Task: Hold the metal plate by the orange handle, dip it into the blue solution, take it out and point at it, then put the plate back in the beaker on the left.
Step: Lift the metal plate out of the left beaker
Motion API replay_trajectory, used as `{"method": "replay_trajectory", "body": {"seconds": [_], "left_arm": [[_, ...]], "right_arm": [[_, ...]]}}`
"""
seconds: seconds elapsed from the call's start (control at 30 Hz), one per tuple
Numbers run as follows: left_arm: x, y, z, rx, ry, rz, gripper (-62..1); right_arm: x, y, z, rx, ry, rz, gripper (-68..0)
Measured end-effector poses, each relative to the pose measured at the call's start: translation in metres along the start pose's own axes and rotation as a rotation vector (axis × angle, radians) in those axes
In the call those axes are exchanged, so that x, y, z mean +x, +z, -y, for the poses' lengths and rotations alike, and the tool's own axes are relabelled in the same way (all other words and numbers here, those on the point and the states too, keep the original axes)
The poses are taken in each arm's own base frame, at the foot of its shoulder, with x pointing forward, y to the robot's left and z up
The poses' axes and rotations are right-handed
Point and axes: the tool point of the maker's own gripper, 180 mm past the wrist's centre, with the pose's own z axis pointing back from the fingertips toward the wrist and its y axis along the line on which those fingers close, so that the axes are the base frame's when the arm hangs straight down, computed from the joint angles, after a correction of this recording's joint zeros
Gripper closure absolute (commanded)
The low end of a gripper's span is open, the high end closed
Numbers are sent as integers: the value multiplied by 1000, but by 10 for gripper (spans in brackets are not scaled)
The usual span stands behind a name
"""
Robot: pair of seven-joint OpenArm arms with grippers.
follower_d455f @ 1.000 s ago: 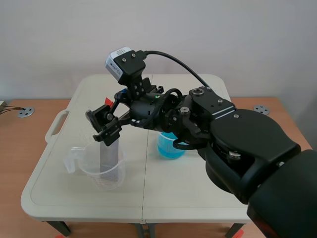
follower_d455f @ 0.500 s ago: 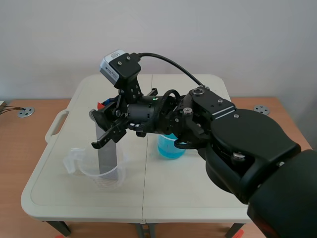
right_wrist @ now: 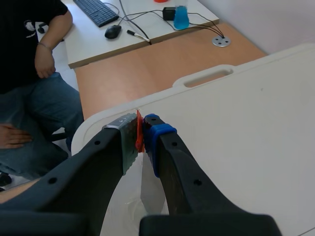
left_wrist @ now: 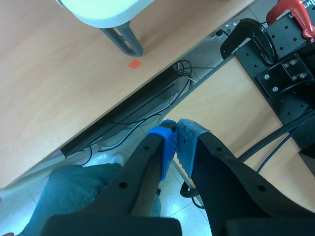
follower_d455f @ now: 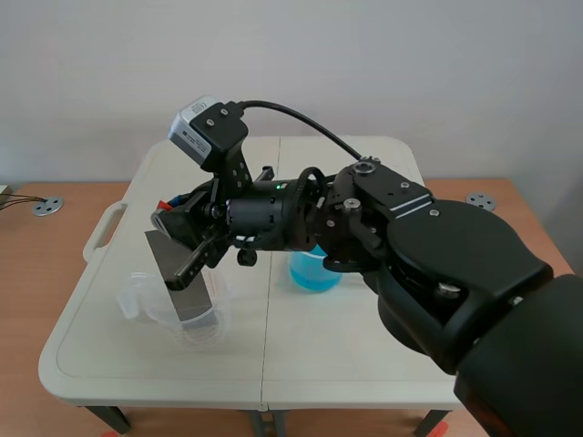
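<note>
In left beaker (follower_d455f: 208,330): plate (follower_d455f: 189,299), tilted; solution beaker (follower_d455f: 314,271) right of it; both on table (follower_d455f: 364,355).

It looks like a robotics laboratory: a beaker of blue liquid (follower_d455f: 314,271) on a folding table (follower_d455f: 364,346), a keyboard (right_wrist: 102,11) and mouse (right_wrist: 112,31), a perforated mounting board (left_wrist: 290,49).

You have no text, number or brand here that can be read. The pale face of the wrist camera (follower_d455f: 208,129) on the right arm is too small to make out. Any scale on the clear beaker (follower_d455f: 204,333) at the left is illegible. The white print (right_wrist: 30,25) on the person's black shirt (right_wrist: 19,59) is unreadable too.
</note>
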Motion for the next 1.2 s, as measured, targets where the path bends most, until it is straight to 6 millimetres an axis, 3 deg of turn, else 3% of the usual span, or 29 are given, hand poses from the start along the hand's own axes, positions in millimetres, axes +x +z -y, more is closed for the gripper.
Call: {"method": "replay_trajectory", "body": {"seconds": [0.8,1.2], "left_arm": [[0,0,0,0,0,0,-16],[0,0,0,0,0,0,-16]], "right_arm": [[6,2,-7,24,-23,59,-13],[45,19,-24,42,74,163,-13]]}}
